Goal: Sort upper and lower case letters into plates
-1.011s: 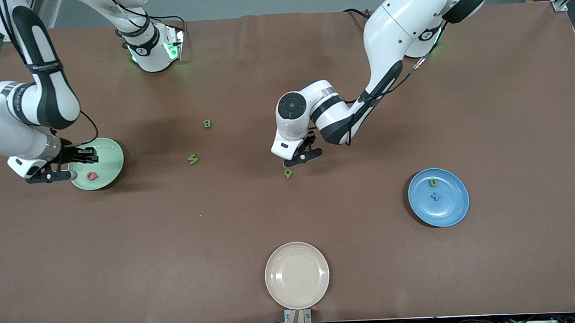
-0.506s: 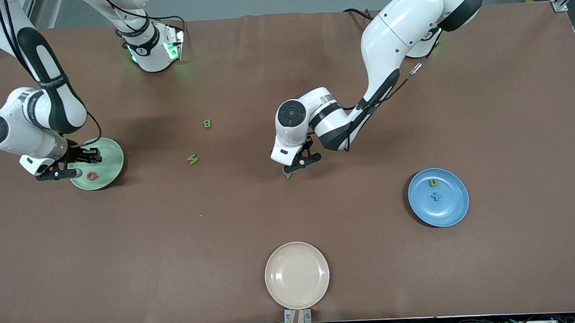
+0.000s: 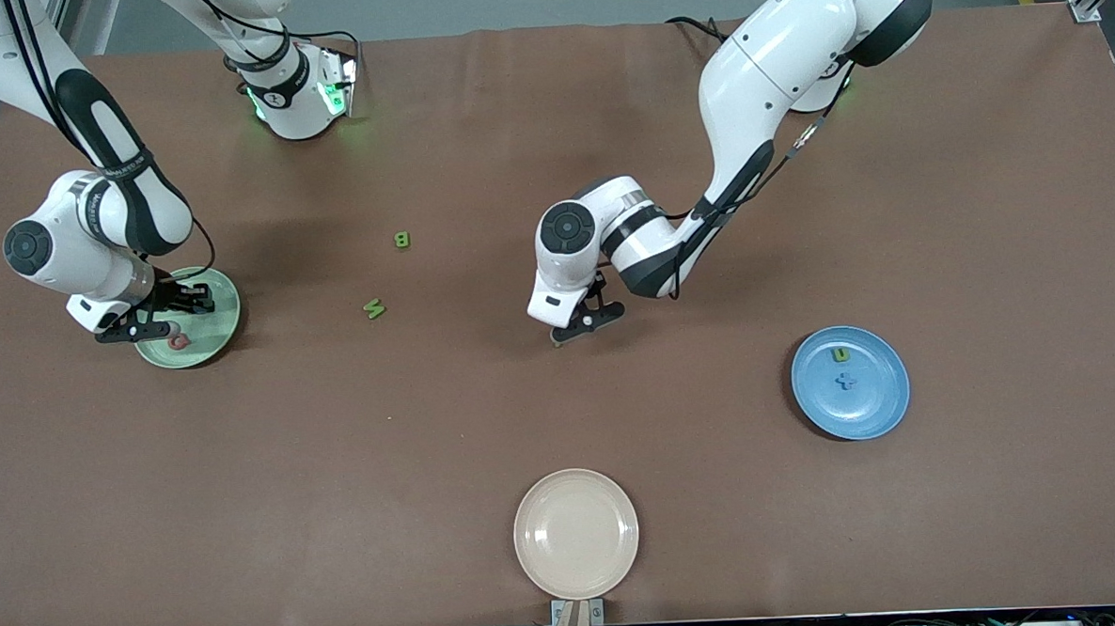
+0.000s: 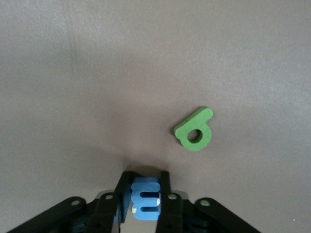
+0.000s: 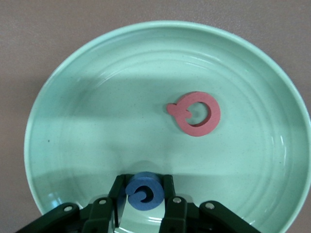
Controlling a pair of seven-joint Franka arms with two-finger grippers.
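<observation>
Lifting straight up is what we would do with the left gripper (image 3: pixel 584 326). Its fingers are clenched on a blue E (image 4: pixel 146 204) low at the table's middle, and a green letter (image 4: pixel 194 130) lies just beside it, apart from the fingers. A sideways drag could knock that one. Since E reads as upper case, we carry it to whichever plate holds capitals. We cannot read the plated letters well enough to say which that is.

The right gripper (image 3: pixel 158 323) hangs over the mint plate (image 3: pixel 223 313), grasping a round blue letter (image 5: pixel 143 190). We would let go over bare plate, clear of the red letter (image 5: pixel 195 113) already in it.

Both plates are round and shallow. The mint one sits toward the right arm's end. The blue plate (image 3: pixel 877 403) sits toward the left arm's end, nearer the front camera, with two small letters in it.
</observation>
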